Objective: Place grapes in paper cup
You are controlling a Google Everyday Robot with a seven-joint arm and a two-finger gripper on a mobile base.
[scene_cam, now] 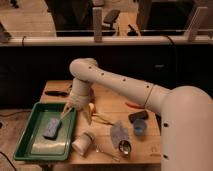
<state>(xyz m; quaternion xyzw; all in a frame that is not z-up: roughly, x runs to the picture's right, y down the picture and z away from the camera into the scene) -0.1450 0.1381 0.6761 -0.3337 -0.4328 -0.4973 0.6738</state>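
Setting: wooden table (107, 97) in front of a dark counter wall, with a dim floor and chair behind.
Far left: green tray (30, 131) holding a blue-grey pad (52, 127); a black tool (57, 93) lies on the wood behind it.
Pincer: gripper (76, 114) hangs well above the tray's right rim with its two pale fingers splayed apart, released, and nothing seen between them.
Target vessel: paper cup (82, 144) lies on its side just right of the tray, in front of and below the gripper, near it but apart.
Nearby clutter: yellow piece (92, 107) lies just right of the gripper; metal scoop (125, 147) sits near the front edge.
Task's thing: grapes (137, 116), a dark lump on the table right of centre, just behind the blue cup (140, 128).
Relation to pincer: the grapes lie well to the right of the gripper, with the yellow piece and a grey crumpled item (117, 131) between; no contact.
Handling, judged: likely light, bumpy and lopsided; the round berries could roll or slip between the pads, and real fruit would bruise if squeezed hard.
Where to hold, judged: across the thick middle of the bunch from above, with moderate squeeze.
Snag, judged: the cup's mouth faces sideways, so dropping the bunch in from above looks awkward.
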